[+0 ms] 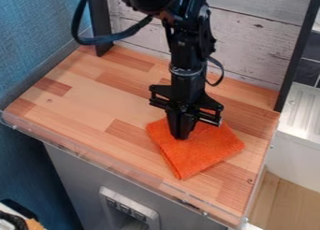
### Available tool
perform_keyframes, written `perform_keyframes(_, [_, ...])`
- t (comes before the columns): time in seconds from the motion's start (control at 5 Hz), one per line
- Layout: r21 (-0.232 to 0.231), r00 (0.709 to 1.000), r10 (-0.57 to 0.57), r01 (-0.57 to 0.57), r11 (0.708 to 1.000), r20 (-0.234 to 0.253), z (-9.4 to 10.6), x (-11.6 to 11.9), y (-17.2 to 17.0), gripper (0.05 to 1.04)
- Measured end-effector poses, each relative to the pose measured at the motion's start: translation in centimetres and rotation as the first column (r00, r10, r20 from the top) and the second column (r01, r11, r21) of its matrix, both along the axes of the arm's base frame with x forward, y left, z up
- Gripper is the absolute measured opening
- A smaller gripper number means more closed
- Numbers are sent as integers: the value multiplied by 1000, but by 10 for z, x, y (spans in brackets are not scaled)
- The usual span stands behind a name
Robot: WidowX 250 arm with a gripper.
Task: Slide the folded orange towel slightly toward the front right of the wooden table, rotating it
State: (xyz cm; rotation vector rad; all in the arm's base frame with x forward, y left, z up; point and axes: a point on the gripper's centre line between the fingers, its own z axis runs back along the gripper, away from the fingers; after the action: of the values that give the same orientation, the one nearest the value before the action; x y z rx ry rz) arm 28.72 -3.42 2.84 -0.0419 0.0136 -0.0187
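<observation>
"Where do we see the folded orange cloth (212, 154)?"
"We see it on the wooden surface (84, 100), near the front edge, under the pincer (181, 136)."
"And its fingers?"
"Together, pointing down; we can't tell whether they pinch fabric."

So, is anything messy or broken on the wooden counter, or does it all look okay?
Nothing looks spilled or broken that I can see. The orange cloth under the black tool just looks a bit crooked, because its sides don't line up with the edges of the counter.
</observation>
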Motion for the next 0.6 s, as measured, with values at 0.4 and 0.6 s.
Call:
perform_keyframes(0.4, [16, 1000, -18, 18, 1000, 26, 54, 1, 19, 766])
perform_keyframes(0.6, [35, 999, -27, 26, 999, 29, 78, 0, 28, 988])
